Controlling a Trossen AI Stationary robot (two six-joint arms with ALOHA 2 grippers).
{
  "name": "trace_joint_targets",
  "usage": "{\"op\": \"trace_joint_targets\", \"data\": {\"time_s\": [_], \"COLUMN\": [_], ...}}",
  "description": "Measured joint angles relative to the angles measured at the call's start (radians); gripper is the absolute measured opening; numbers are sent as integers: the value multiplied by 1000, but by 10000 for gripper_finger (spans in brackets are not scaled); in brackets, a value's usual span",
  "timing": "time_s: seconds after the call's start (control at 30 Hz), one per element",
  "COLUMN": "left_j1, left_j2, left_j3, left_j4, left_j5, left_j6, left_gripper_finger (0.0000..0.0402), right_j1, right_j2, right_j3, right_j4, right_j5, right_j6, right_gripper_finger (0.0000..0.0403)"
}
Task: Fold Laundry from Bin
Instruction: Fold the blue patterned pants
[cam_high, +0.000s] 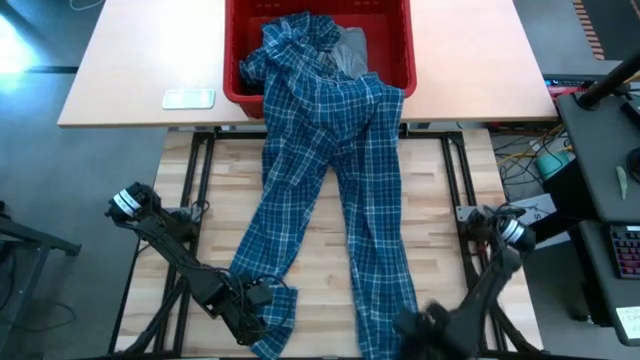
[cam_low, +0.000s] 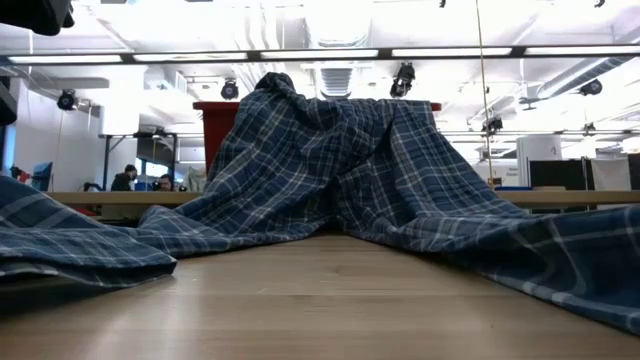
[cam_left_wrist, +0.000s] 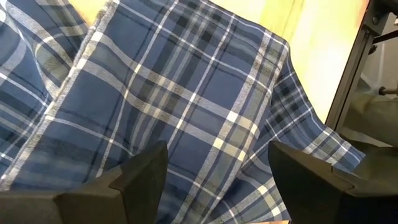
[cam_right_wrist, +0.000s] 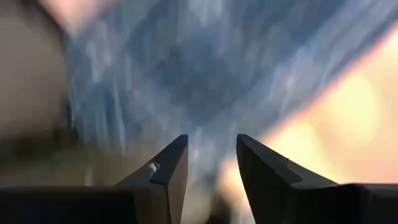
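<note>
Left jaws (cam_left_wrist: 217, 180) apart over plaid pants (cam_high: 335, 190), lengthwise bin (cam_high: 395, 75) to near edge

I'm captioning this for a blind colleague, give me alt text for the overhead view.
A blue plaid garment trails out of a red bin and down a wooden table in two long strips. The left gripper is at the near end of one strip, the right gripper beside the other.

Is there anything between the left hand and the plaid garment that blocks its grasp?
Nothing visible. The left hand is open directly over the plaid garment at the table's near edge, with only cloth between its fingers. The garment's far end hangs in the red bin.
</note>
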Motion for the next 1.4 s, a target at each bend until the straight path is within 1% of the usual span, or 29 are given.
{"op": "trace_joint_targets", "data": {"time_s": [0.03,0.07,0.13,0.2,0.27,0.33,0.4,0.5,0.57,0.6,0.63,0.67,0.73,0.77,0.83,0.9,0.97,1.03,1.1,1.23,1.3,1.4], "left_j1": [0,0,0,0,-2,-6,-10,-17,-18,-19,-19,-19,-19,-20,-20,-20,-20,-19,-19,-19,-19,-19], "left_j2": [0,0,0,0,0,0,0,0,0,0,0,0,0,0,0,0,0,0,0,0,0,0], "left_j3": [0,0,0,0,0,0,0,0,0,0,0,0,0,0,0,0,0,0,0,0,0,0], "left_j4": [0,0,0,-1,-1,-1,0,5,7,7,7,8,8,7,8,7,7,7,7,8,7,8], "left_j5": [0,0,0,0,1,1,1,-1,-6,-8,-8,-8,-8,-7,-7,-7,-7,-6,-6,-6,-6,-1], "left_j6": [0,0,0,0,-4,-19,-47,-61,-68,-73,-79,-83,-83,-84,-84,-83,-82,-82,-90,-109,-113,-118], "left_gripper_finger": [261,261,261,261,261,261,261,261,261,261,261,261,261,261,261,261,261,261,261,261,261,261], "right_j1": [-26,-51,-92,-116,-122,-116,-88,-20,14,25,33,39,42,41,23,5,-21,-57,-97,-153,-165,-179], "right_j2": [-18,-35,-46,-44,-51,-58,-59,-65,-67,-70,-77,-90,-131,-163,-225,-278,-324,-362,-367,-311,-256,-146], "right_j3": [-33,-76,-182,-284,-360,-417,-459,-513,-539,-547,-550,-549,-521,-496,-456,-442,-442,-455,-480,-534,-546,-544], "right_j4": [-5,-5,19,111,234,328,378,416,440,442,439,428,355,319,239,188,193,197,210,401,506,518], "right_j5": [34,28,-23,-74,-99,-138,-186,-362,-522,-580,-610,-612,-562,-505,-371,-192,-23,82,122,124,117,74], "right_j6": [-54,-113,-202,-252,-273,-247,-185,-97,-49,-25,-2,20,47,54,58,54,26,-4,-46,-172,-209,-198], "right_gripper_finger": [124,122,116,109,102,96,92,91,92,93,93,93,93,93,95,98,100,100,98,92,90,90]}}
